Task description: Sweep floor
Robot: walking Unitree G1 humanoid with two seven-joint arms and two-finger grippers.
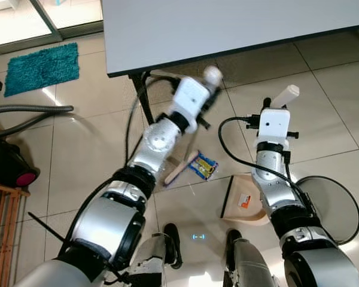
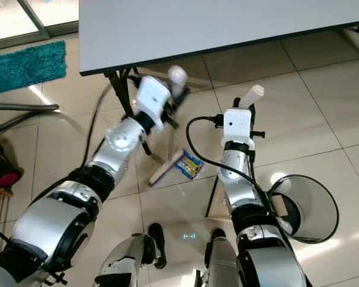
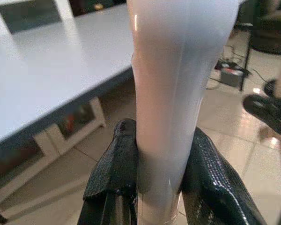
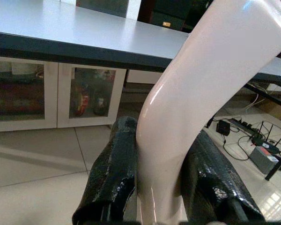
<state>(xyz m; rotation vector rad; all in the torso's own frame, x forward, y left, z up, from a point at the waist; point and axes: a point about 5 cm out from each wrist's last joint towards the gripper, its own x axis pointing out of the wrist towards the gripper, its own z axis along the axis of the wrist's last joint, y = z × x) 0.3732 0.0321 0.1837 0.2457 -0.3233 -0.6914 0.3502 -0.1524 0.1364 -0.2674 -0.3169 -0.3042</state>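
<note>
My left gripper (image 3: 161,137) is shut on the white broom handle (image 3: 178,70), up near the table edge (image 1: 206,95). The handle slants down to the beige brush head (image 1: 180,169) on the tiles. A blue and yellow wrapper (image 1: 203,167) lies right beside the brush head. My right gripper (image 4: 161,136) is shut on the pale dustpan handle (image 4: 201,70), whose white tip (image 1: 285,95) sticks up. The beige dustpan (image 1: 245,200) rests on the floor below that arm, just right of the wrapper.
A grey table (image 1: 227,24) with a black leg (image 1: 142,95) spans the far side. A teal rug (image 1: 42,67), a vacuum hose (image 1: 30,110) and a dark vacuum body (image 1: 9,164) lie left. A wooden rack (image 1: 0,227) stands at lower left, a round dark-rimmed mesh bin (image 2: 305,206) at right.
</note>
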